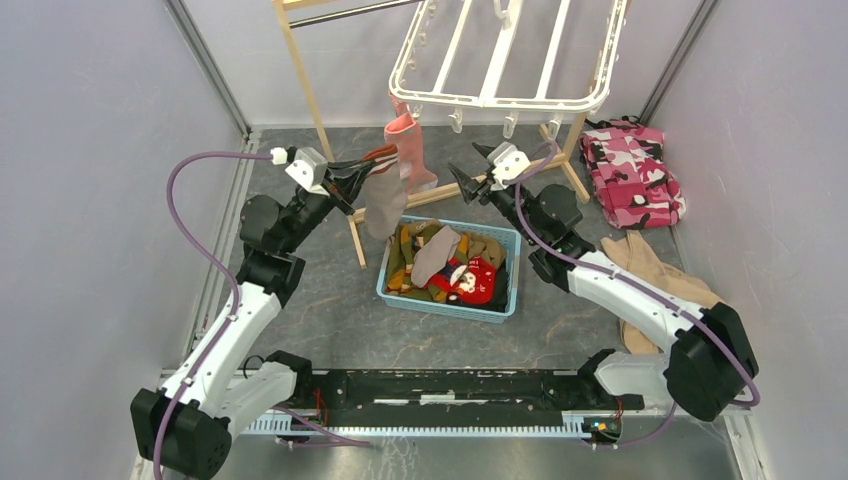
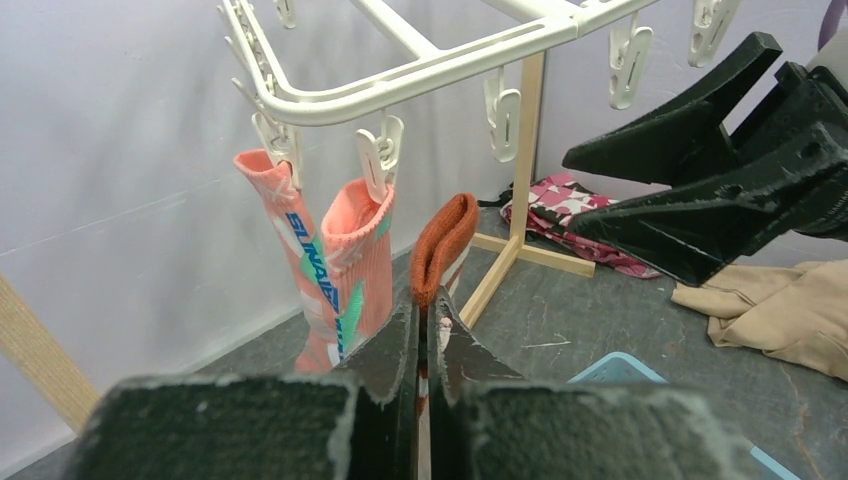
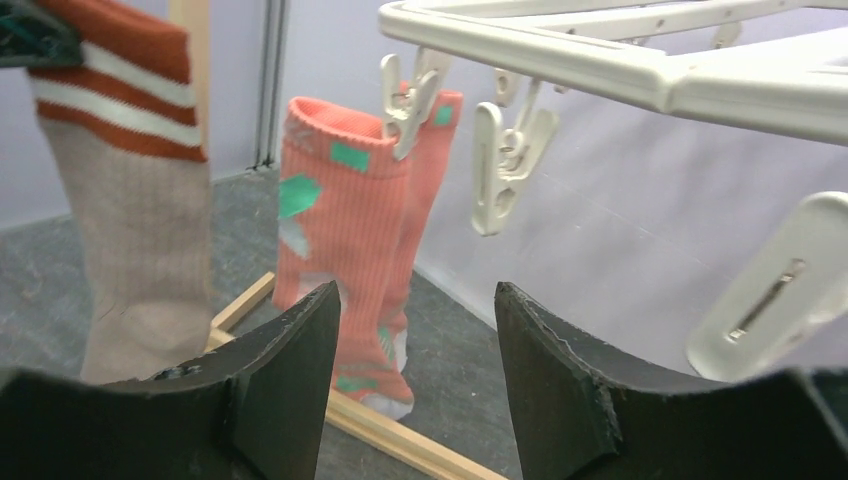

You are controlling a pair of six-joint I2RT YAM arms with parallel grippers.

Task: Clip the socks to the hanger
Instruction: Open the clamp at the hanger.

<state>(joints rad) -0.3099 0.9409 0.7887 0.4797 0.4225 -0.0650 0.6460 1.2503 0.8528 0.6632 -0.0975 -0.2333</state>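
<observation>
The white hanger [image 1: 505, 100] hangs at the back, with dangling clips round its rim [image 2: 380, 150] [image 3: 505, 160]. Two salmon-pink socks [image 1: 405, 140] hang clipped at its near left corner; they also show in the left wrist view [image 2: 345, 260] and the right wrist view [image 3: 345, 230]. My left gripper [image 1: 385, 158] is shut on the striped cuff of a grey-brown sock [image 1: 383, 200], which hangs below it, left of the pink pair. The cuff pokes up between the jaws [image 2: 443, 245]. My right gripper [image 1: 462, 176] is open and empty, just right of the hung socks, below the hanger's front rail. More socks lie in the blue basket [image 1: 500, 300].
A light wooden frame stand [image 1: 300, 70] carries the hanger; its foot bars run along the floor [image 2: 520, 250]. A pink camouflage cloth [image 1: 632, 172] lies at the back right. A tan garment [image 1: 655, 270] lies beside the right arm. Grey walls close in both sides.
</observation>
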